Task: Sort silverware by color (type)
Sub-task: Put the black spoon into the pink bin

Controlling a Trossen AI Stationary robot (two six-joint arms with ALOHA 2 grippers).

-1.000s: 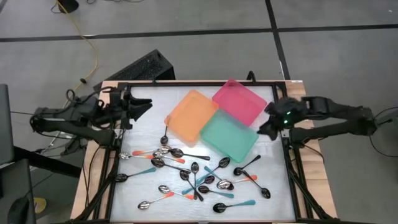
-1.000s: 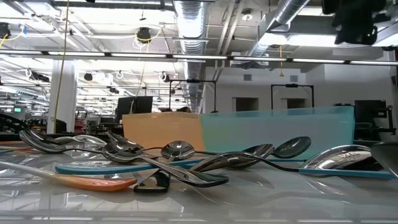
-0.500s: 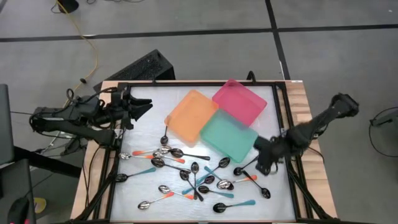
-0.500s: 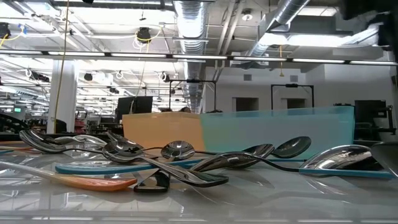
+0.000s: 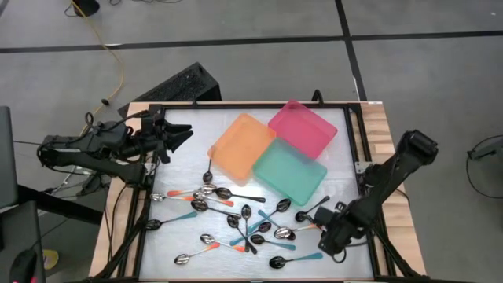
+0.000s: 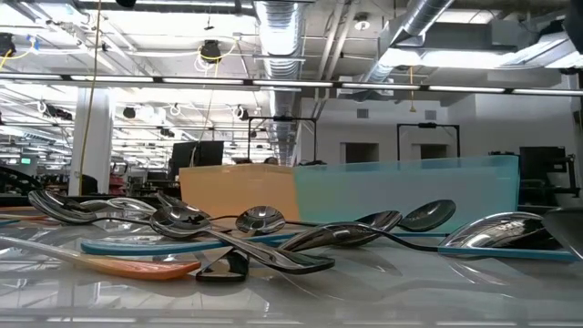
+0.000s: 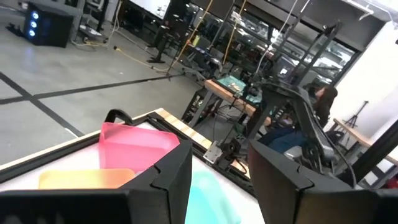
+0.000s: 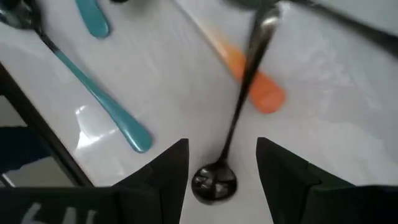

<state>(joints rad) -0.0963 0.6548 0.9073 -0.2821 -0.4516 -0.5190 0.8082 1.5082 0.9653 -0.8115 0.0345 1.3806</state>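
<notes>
Bright overhead light, table (image 5: 346,169) glare, wrist pics blurry.

The right arm reaches down and inward from the table's right side, its end effector (image 5: 333,238) low over the near right part of the table with fingers (image 8: 163,174) spread apart and empty, while the left arm waits at the far left edge, its end effector (image 5: 174,134) open.

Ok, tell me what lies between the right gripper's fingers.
In the right wrist view, the right gripper stands open over an all-black spoon; its bowl lies between the fingers.
</notes>
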